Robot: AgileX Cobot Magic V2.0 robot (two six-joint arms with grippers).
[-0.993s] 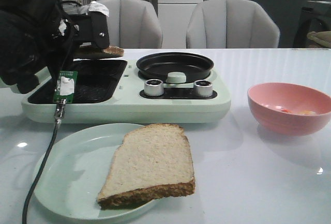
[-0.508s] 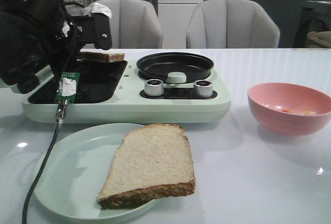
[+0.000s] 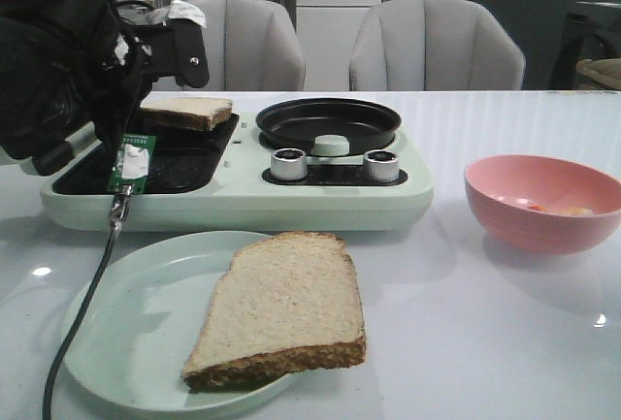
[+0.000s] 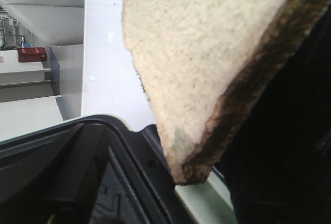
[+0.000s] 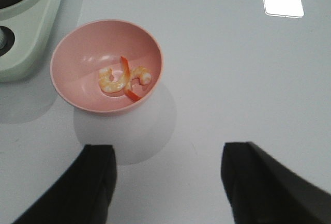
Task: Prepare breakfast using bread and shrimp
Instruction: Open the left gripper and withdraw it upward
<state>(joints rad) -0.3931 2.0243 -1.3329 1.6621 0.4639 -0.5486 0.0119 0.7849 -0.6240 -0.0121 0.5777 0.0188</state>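
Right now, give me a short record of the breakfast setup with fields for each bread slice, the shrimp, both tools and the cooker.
bread slice one: lying flat on the pale green plate, slice at
bread slice two: at the back edge of the cooker's black griddle tray, next to the left tool
shrimp: in the pink bowl, untouched
left tool: over the griddle tray, grip on the bread not clear
right tool: open, empty, above the table near the bowl
cooker: round pan empty

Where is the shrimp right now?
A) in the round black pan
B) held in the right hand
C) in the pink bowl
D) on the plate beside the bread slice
C: the right wrist view shows the shrimp lying inside the pink bowl, with the right hand open and empty above the table.
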